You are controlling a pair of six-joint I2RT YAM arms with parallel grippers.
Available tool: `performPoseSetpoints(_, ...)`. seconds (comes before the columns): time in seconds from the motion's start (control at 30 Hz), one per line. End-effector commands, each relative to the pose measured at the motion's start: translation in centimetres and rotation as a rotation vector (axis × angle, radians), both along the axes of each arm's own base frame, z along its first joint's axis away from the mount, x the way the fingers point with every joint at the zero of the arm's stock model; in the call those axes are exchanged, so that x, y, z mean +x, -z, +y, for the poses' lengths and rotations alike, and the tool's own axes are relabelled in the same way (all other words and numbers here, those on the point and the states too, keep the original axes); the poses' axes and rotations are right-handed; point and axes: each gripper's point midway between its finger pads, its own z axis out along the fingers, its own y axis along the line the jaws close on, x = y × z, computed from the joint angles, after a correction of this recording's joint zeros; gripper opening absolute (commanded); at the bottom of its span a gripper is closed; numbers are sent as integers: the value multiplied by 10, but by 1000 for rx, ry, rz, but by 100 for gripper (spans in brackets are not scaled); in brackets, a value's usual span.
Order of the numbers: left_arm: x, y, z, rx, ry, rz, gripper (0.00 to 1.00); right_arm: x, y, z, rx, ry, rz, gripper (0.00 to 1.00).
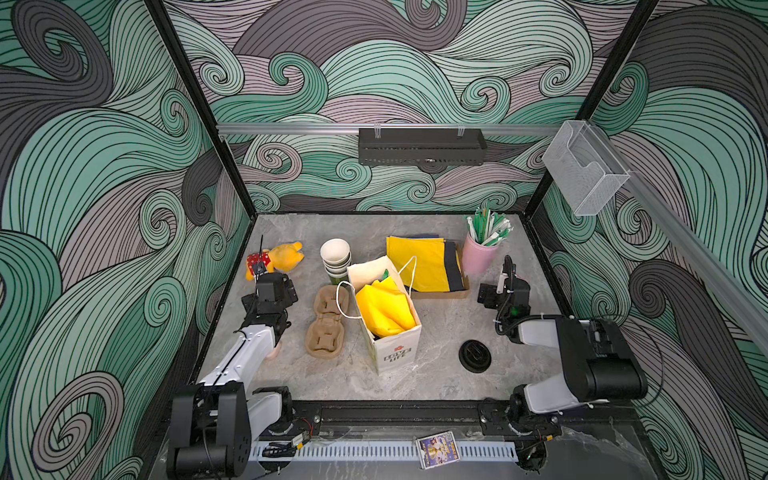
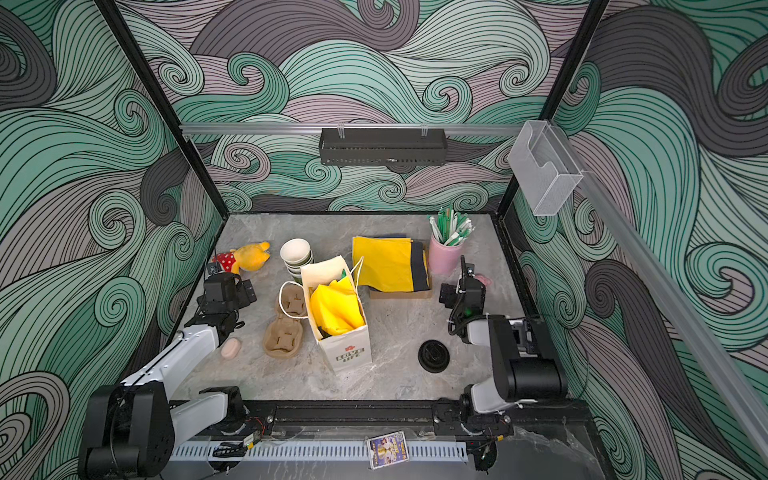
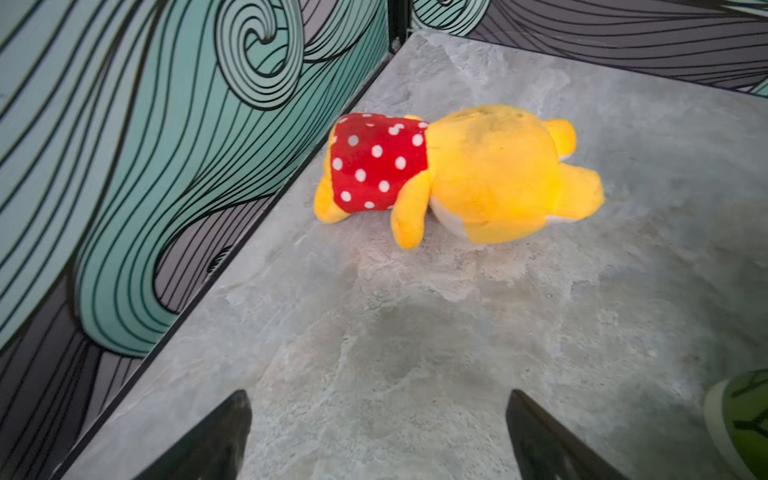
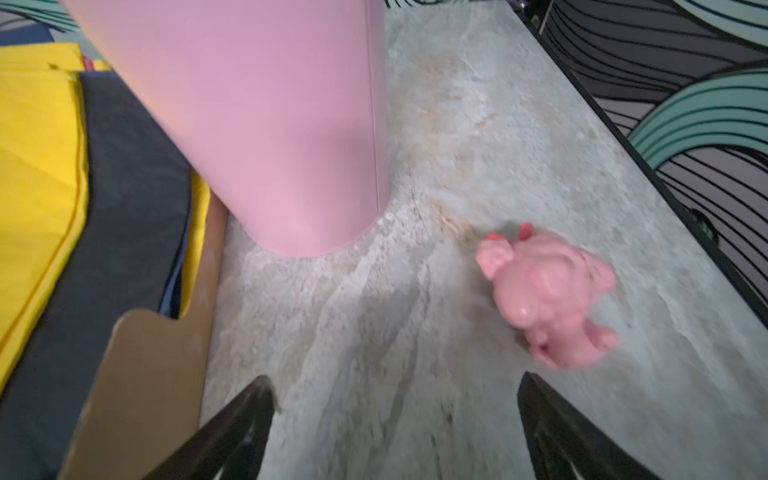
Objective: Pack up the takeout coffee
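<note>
Hovering left fingers (image 3: pixel 216 440) and right fingers (image 4: pixel 237 432) spread, gripping nothing. Seeing no lidded cups on counter (image 1: pixel 436 332); bag (image 1: pixel 395 353) showing yellow paper (image 1: pixel 384 307), carrier (image 1: pixel 326 328) lying empty. Guessing packing done, cups hidden inside.

bag (image 1: pixel 395 353) centre | carrier (image 1: pixel 325 328) left of bag | nested cups (image 1: pixel 335 252) behind carrier | lid (image 1: pixel 475 356) right of bag | straw cup (image 1: pixel 478 257) back right

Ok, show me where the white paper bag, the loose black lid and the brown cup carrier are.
white paper bag (image 1: pixel 397 353), in a top view, on its printed front wall.
loose black lid (image 1: pixel 475 355), in a top view, on its centre.
brown cup carrier (image 1: pixel 324 338), in a top view, on its near pocket.
</note>
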Motion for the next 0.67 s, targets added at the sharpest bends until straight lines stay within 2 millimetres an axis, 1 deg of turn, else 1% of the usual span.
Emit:
performPoseSetpoints(0.0, 34, -20, -13, -3, 121, -156, 97, 24, -47, 9, -16, -70, -252, 99)
performPoseSetpoints(0.07, 44, -14, -18, -15, 151, -174, 97, 18, -49, -2, -20, -2, -205, 99)
performPoseSetpoints(0.1, 48, -11, -19, -17, 162, -176, 97, 21, -51, -4, -20, 14, -202, 99)
performPoseSetpoints(0.13, 53, -7, -21, -21, 170, -181, 97, 22, -48, -1, -30, -2, -185, 99)
performPoseSetpoints(0.2, 62, 2, -24, -33, 190, -182, 97, 24, -46, 14, -40, -79, -181, 99)
performPoseSetpoints(0.23, 66, 15, -26, -39, 202, -160, 97, 25, -46, 16, -44, -84, -181, 99)
performPoseSetpoints(0.27, 72, 24, -29, -37, 225, -151, 98, 25, -46, 16, -40, -90, -177, 99)
performPoseSetpoints(0.3, 77, 25, -38, -13, 299, -153, 98, 27, -44, 17, -28, -100, -168, 99)
performPoseSetpoints(0.33, 75, 23, -40, -5, 305, -166, 99, 29, -43, 17, -15, -105, -166, 99)
performPoseSetpoints(0.4, 74, 27, -37, -39, 268, -119, 99, 31, -39, 16, -18, -105, -140, 99)
performPoseSetpoints(0.43, 76, 27, -37, -24, 279, -135, 98, 32, -38, 16, -13, -104, -143, 99)
performPoseSetpoints(0.57, 73, 24, -40, -16, 283, -148, 98, 26, -44, 17, -20, -110, -181, 99)
performPoseSetpoints(0.63, 73, 24, -40, -15, 279, -140, 99, 25, -44, 17, -21, -110, -175, 99)
